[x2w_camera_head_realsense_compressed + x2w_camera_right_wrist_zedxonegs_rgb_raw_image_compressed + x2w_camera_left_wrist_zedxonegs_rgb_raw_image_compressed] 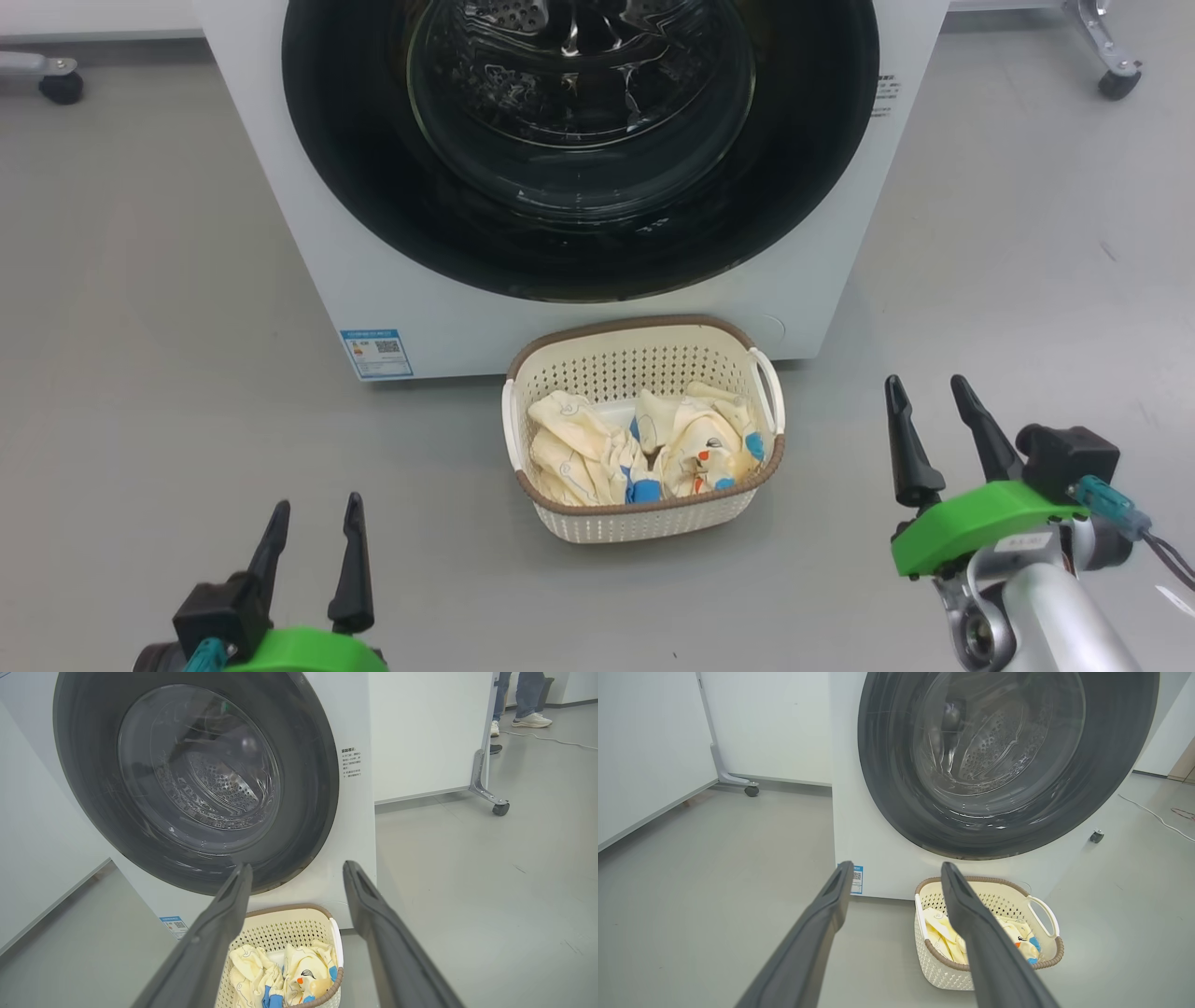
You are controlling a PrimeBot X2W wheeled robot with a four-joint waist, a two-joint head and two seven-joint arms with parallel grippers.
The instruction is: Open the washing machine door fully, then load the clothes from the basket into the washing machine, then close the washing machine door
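The left gripper [316, 506] hovered low at the left above the floor [140, 327], jaws spread wide and holding nothing. In the middle, the washing machine door [579, 121] stood out from the white front of the washing machine [280, 224]. It looked rigid and heavy, its glossy black rim probably slippery, so the rim's outer edge seemed the place to hook. Just in front stood the basket [644, 528] holding the clothes [644, 448], which looked soft and light. The right gripper [927, 385], at the right, likewise gaped wide and empty.
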